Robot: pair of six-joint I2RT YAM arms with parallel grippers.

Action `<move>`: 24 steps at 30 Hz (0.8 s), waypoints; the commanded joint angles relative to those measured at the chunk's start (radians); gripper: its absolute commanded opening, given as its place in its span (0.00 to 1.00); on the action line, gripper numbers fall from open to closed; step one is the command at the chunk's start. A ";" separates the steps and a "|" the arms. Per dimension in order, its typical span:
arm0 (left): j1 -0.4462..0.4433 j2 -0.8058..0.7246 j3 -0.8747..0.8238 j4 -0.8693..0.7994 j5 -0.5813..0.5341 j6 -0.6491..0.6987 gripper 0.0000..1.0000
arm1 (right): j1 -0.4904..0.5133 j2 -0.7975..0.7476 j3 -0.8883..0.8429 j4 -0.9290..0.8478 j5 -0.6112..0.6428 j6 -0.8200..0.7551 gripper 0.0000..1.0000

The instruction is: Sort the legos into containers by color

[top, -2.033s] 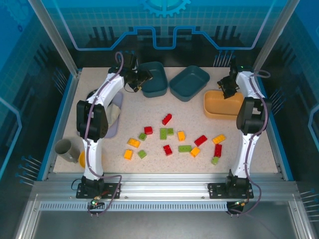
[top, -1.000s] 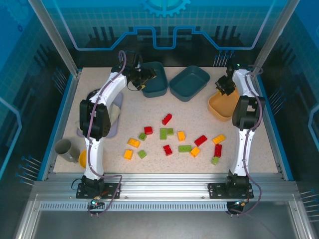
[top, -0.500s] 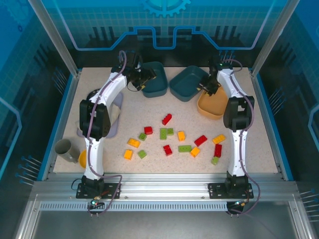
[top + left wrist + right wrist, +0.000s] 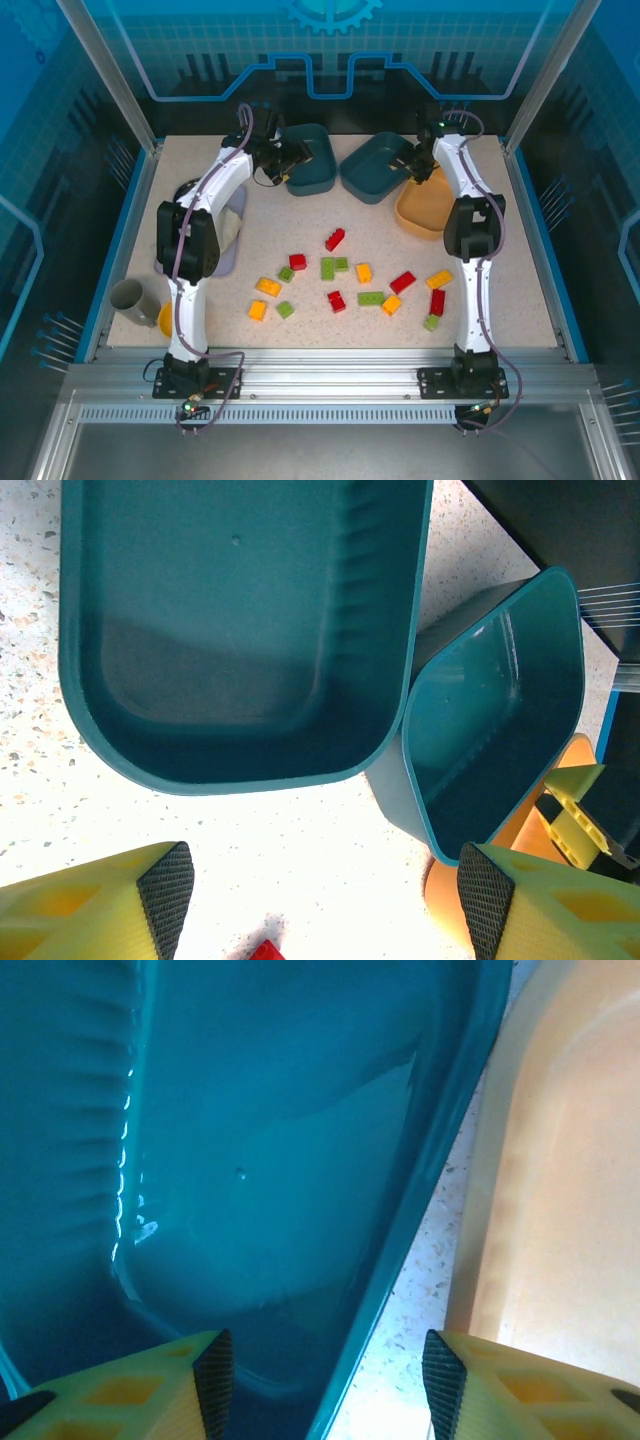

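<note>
Several red, green and yellow-orange legos [image 4: 335, 239] lie scattered across the middle of the table. Three containers stand at the back: a teal tray [image 4: 312, 165], a second teal tray [image 4: 378, 167] and a light orange tray [image 4: 428, 212]. My left gripper [image 4: 293, 158] hovers at the first teal tray's [image 4: 240, 630] near-left edge, open [image 4: 325, 900] over bare table, with a red lego's [image 4: 266, 951] tip just below. My right gripper [image 4: 419, 172] is open [image 4: 325, 1380], straddling the second teal tray's rim [image 4: 420, 1220] and the gap to the orange tray [image 4: 570, 1190].
A lavender tray [image 4: 228, 240] and a black dish [image 4: 186, 190] sit at the left under my left arm. A grey cup [image 4: 130, 297] and a round yellow-orange object [image 4: 165, 320] stand at the near left corner.
My right gripper dragged the orange tray leftward up beside the second teal tray, then opened and let go of it. The left arm has barely moved.
</note>
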 commanded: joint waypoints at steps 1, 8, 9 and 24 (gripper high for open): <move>-0.001 0.005 0.049 -0.012 0.008 -0.004 0.73 | -0.001 0.054 0.034 -0.057 -0.012 0.010 0.52; -0.001 0.128 0.198 -0.012 -0.022 -0.054 0.68 | 0.001 0.055 0.036 -0.082 0.013 0.004 0.50; -0.001 0.142 0.219 -0.012 -0.024 -0.059 0.67 | 0.001 0.051 0.036 -0.085 0.017 0.004 0.50; -0.008 0.212 0.297 -0.003 -0.014 -0.089 0.66 | -0.027 -0.151 -0.188 -0.001 0.021 -0.043 0.71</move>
